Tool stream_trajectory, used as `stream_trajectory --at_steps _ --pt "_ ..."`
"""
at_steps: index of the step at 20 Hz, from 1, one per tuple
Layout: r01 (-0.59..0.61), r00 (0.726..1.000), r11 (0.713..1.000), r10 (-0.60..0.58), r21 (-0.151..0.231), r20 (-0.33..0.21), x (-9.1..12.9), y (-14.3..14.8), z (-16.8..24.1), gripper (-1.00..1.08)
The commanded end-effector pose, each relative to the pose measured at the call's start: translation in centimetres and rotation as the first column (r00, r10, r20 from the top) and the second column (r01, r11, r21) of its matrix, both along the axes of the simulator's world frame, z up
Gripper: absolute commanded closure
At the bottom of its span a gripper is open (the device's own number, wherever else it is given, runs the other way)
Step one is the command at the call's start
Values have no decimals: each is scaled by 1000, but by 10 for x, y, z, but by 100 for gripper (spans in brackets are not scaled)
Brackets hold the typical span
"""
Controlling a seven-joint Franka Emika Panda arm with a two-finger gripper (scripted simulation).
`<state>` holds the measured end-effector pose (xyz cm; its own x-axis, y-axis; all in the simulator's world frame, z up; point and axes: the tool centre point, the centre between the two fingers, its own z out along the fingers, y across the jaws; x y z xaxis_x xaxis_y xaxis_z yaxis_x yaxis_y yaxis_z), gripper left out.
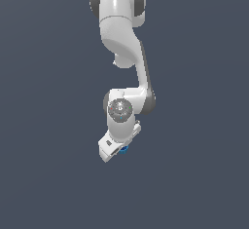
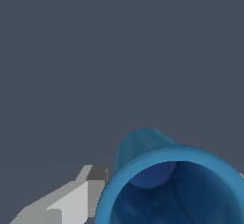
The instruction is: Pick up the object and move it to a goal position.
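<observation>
- Blue cup [image 2: 176, 189] fills the near part of the wrist view, its round rim turned toward the camera and its darker hollow open to sight.
- Its body tapers away from the rim to a narrower closed end, and the sides look smooth.
- One of the fingers [image 2: 71, 200], pale grey with a darker tip, lies just beside the cup's rim; a sliver of something pale shows at the picture's edge on the cup's other side, too small to name.
- Whether the fingers press on the cup or merely flank it cannot be told from these pictures, nor how wide they stand.
- From the exterior view, the gripper [image 1: 118, 151] hangs tilted at the low end of the arm, its white body angled toward the exterior view's left.
- Only a small blue patch of the cup [image 1: 123, 149] shows there, tucked against the gripper's underside toward the exterior view's right.
- Above the gripper sits a round grey wrist flange [image 1: 119, 109] with small coloured marks on its face.
- The white arm [image 1: 121, 28] rises from there in a bend to the upper edge of the exterior view, with dark joint caps at its sides.
- Everything behind is one flat slate-grey ground [image 1: 48, 125], with no edge or shadow to place the cup against.
</observation>
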<state>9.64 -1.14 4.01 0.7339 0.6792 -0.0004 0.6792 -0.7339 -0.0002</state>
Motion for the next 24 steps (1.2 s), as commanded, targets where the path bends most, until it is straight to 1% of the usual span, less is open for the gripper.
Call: stream_trajectory --at_steps 1,9,14,19,24 --pt "0 1000 1000 0 0 0 0 0 0 108" --pt "0 1000 1000 0 0 -1 0 0 0 108" --pt "0 1000 1000 0 0 -1 -1 -4 10 108" --pt "0 1000 1000 0 0 -1 -4 -14 34 108" --pt "-1 1000 1000 1 0 0 -9 -30 75 108"
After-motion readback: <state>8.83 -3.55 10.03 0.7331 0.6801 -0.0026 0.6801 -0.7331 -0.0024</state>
